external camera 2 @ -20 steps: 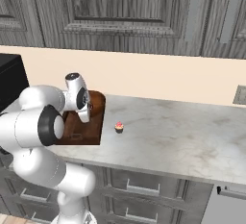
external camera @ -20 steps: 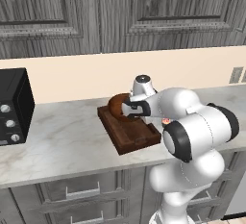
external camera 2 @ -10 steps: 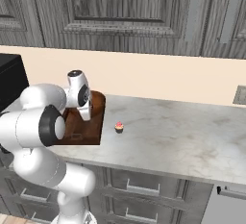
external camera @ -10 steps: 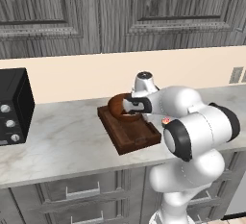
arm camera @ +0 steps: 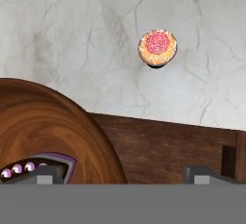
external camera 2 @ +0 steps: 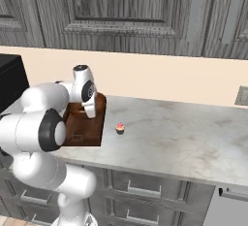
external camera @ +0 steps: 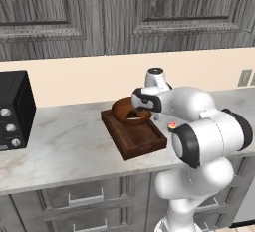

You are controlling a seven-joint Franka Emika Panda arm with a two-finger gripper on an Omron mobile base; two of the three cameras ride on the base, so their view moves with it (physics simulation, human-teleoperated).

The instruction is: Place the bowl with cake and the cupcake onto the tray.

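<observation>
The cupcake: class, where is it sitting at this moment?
The cupcake stands alone on the marble counter, just right of the tray in the right base view, apart from its rim and not yet on it.

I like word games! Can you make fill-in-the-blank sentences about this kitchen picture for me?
1. The bowl is over the ____.
2. The cupcake sits on the ____, not on the tray.
3. The cupcake's frosting is ____.
4. The black oven stands at the counter's ____ end in the left base view.

Missing words: tray; counter; pink; left
</observation>
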